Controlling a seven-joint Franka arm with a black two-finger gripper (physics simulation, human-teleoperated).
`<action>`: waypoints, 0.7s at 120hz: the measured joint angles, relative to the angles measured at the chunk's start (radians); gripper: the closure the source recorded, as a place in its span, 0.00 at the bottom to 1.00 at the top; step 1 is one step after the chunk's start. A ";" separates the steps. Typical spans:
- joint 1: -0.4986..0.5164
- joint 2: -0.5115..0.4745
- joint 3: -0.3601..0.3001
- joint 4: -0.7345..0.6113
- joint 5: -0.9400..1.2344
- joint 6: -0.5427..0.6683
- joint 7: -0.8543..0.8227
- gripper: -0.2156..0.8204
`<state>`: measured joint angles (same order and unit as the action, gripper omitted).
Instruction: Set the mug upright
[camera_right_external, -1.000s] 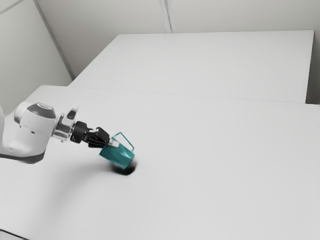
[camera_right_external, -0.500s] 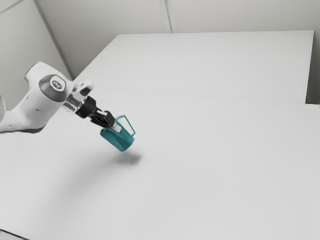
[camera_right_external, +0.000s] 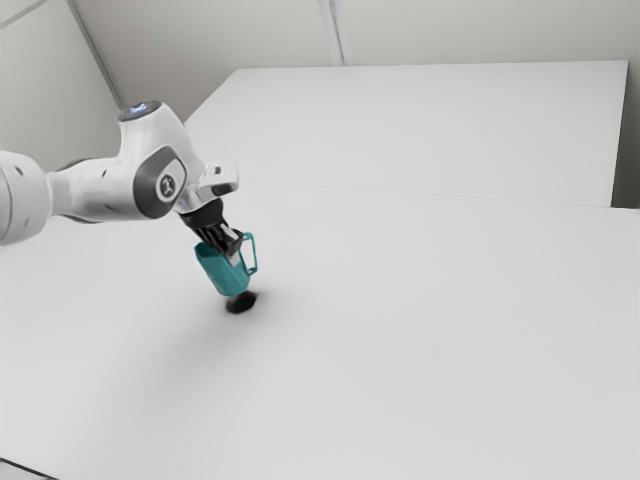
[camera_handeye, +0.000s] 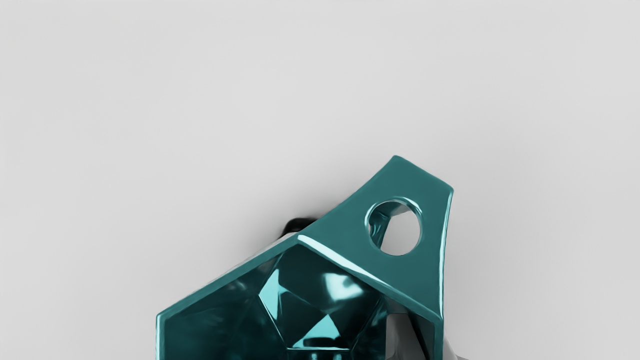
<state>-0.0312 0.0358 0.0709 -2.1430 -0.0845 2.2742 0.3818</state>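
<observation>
Below, white tabletop (camera_right_external: 400, 330), dark shadow (camera_right_external: 241, 303) under tilted mug (camera_right_external: 221, 273); pale wall (camera_right_external: 480, 30) behind; claw (camera_right_external: 236, 254) pinching mug.

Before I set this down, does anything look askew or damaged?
The mug is tilted, not upright, its base toward the exterior view's right, in the gripper. The dark patch beneath looks like its shadow. No damage or spill stands out.

Mug (camera_right_external: 218, 268) above table (camera_right_external: 420, 330), wall (camera_right_external: 230, 284) between fingers (camera_right_external: 233, 258), handle (camera_right_external: 254, 256) toward exterior view's right
</observation>
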 joint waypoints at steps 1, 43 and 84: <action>-0.002 0.001 0.000 0.000 0.005 0.002 -0.006 0.97; -0.003 0.045 -0.002 -0.007 0.070 0.063 -0.185 0.97; -0.007 0.069 -0.002 -0.008 0.073 0.083 -0.283 0.94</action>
<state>-0.0386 0.1047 0.0691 -2.1510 -0.0120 2.3568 0.0987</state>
